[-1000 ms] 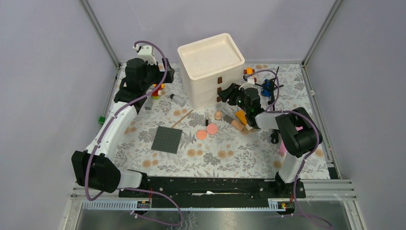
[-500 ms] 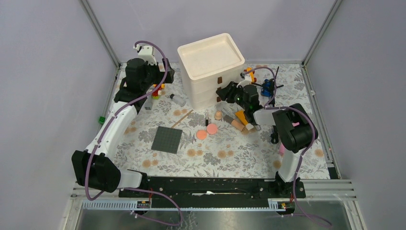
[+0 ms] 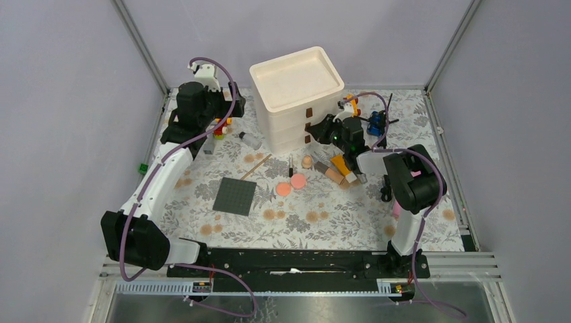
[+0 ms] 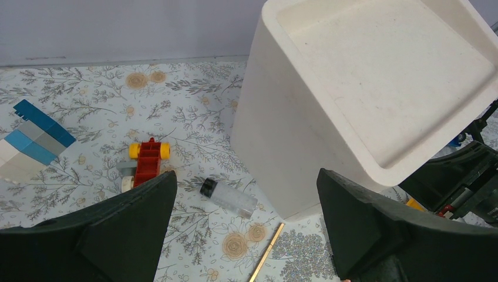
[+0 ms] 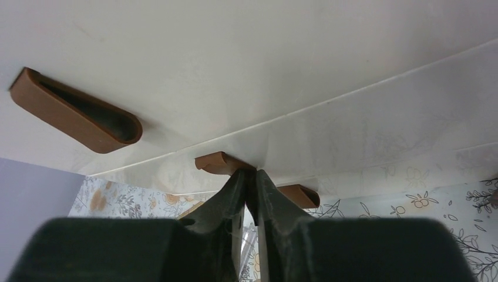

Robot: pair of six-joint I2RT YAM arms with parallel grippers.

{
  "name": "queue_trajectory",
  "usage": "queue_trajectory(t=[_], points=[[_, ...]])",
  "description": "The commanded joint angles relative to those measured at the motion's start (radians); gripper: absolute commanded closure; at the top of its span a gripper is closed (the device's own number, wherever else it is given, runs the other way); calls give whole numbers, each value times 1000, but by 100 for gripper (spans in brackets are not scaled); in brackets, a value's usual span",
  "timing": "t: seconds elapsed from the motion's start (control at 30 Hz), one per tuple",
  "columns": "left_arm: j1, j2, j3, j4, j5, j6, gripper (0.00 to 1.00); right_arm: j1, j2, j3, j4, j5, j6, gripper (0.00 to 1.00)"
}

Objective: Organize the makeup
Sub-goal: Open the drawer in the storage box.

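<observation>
The white three-drawer unit [image 3: 296, 101] stands at the back centre with brown handles [image 3: 308, 125]. My right gripper [image 3: 318, 130] is shut, its tips against the middle handle [image 5: 218, 163]; the top handle [image 5: 76, 111] is up left. My left gripper [image 4: 246, 235] is open and empty, above the black-capped clear bottle [image 4: 229, 197], which lies left of the unit [image 3: 250, 139]. Two salmon-pink discs [image 3: 291, 185], a thin brush [image 3: 291, 165], a silver-grey tube [image 3: 319, 165], an orange tube [image 3: 340, 163] and a beige tube [image 3: 333, 175] lie in front of the unit.
A red and yellow toy car [image 4: 147, 161] and blue-grey bricks [image 4: 32, 138] lie at the left. A gold stick [image 3: 256, 167] and a dark grey baseplate [image 3: 236, 196] lie nearer the front. A blue toy [image 3: 375, 123] sits at the back right. A green brick [image 3: 143, 168] is at the left edge.
My right gripper has hardly moved. The left arm has not moved.
</observation>
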Motion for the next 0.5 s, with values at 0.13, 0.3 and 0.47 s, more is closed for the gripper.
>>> queue_trajectory(t=[0.13, 0.3, 0.47], points=[[-2, 5, 48, 38, 16, 5, 1, -2, -24, 31, 2, -32, -37, 100], [-2, 3, 50, 38, 18, 6, 1, -2, -90, -18, -22, 1, -67, 100], [-2, 2, 50, 38, 18, 6, 1, -2, -169, -77, -36, 18, -82, 100]])
